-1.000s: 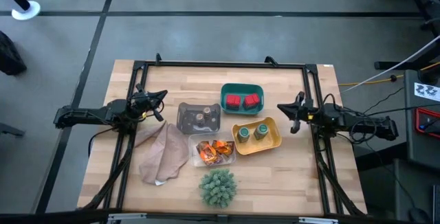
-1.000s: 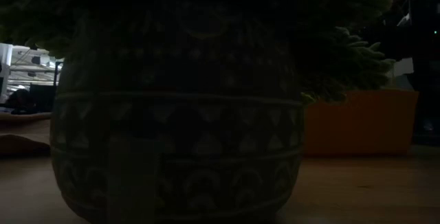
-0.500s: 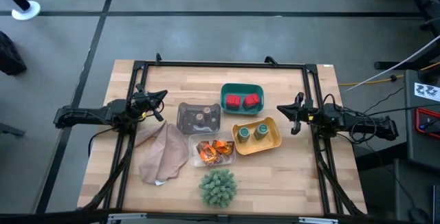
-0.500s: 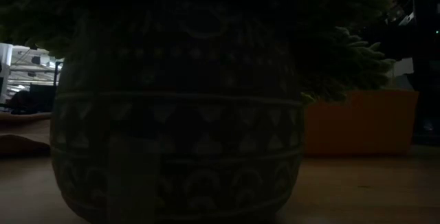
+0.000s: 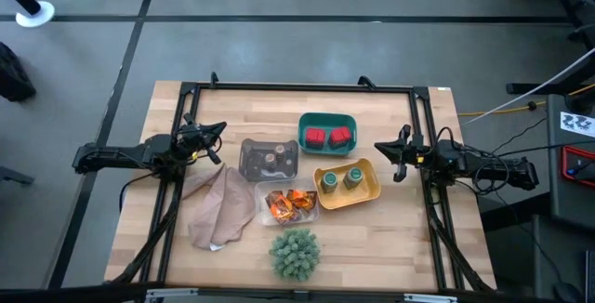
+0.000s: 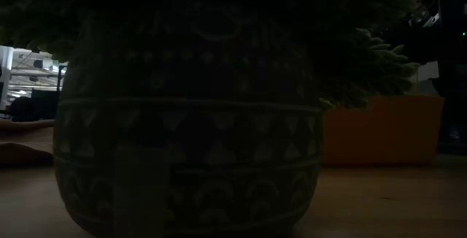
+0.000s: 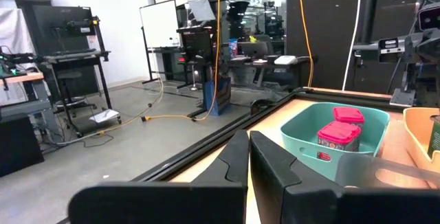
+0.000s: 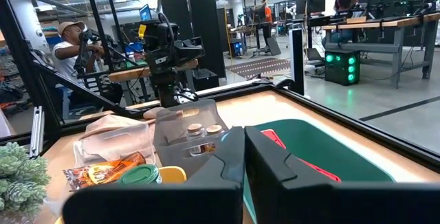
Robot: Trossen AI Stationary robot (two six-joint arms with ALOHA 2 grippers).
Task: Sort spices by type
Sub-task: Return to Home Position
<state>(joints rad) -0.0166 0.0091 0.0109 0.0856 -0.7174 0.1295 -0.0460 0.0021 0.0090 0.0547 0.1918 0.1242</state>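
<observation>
Both arms wait at the worktop's (image 5: 418, 247) sides, left gripper (image 5: 219, 127) and right gripper (image 5: 380, 145) each with fingers pressed together, empty. The spices (image 5: 329, 181) lie between them, red tubs (image 5: 327, 137) nearer the right gripper, tiny jars (image 5: 271, 157) nearer the left gripper.

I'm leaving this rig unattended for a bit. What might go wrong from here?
The cloth lies beside the left gripper and seems to touch the grey tray; a low sweep might drag both. The right gripper waits close to the yellow tray and might clip it. The potted plant fills the low view, hiding any slip there.
</observation>
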